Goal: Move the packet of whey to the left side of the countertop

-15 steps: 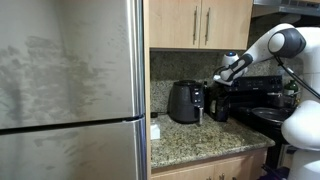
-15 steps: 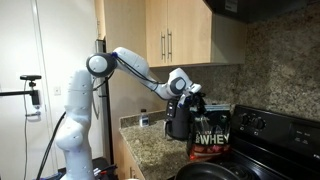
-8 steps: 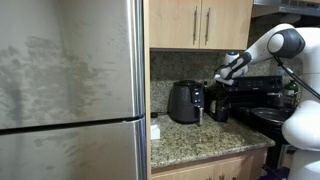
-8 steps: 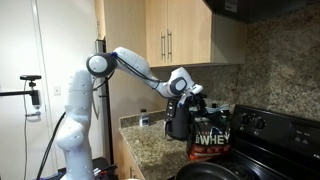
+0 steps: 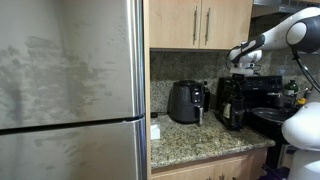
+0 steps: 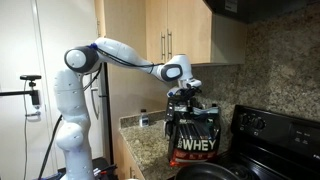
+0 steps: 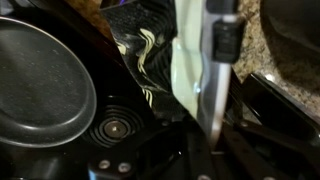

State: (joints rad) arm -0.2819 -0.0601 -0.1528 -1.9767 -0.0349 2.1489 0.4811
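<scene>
The packet of whey (image 6: 195,140) is a tall black pouch with white "WHEY" lettering. It hangs upright from my gripper (image 6: 184,95), which is shut on its narrow top. In an exterior view the packet (image 5: 232,104) is at the right end of the granite countertop (image 5: 200,140), beside the stove, with the gripper (image 5: 243,70) above it. In the wrist view my gripper (image 7: 210,100) pinches the packet's pale top seal (image 7: 190,60), with the stove top below it.
A rounded black appliance (image 5: 185,102) stands on the countertop left of the packet. The black stove (image 6: 272,140) carries a dark pan (image 7: 40,85). A steel fridge (image 5: 70,90) bounds the counter's left end. Wood cabinets (image 5: 200,22) hang overhead.
The gripper has shut on the packet and moved toward the stove. The packet now is nearer the stove-side camera.
</scene>
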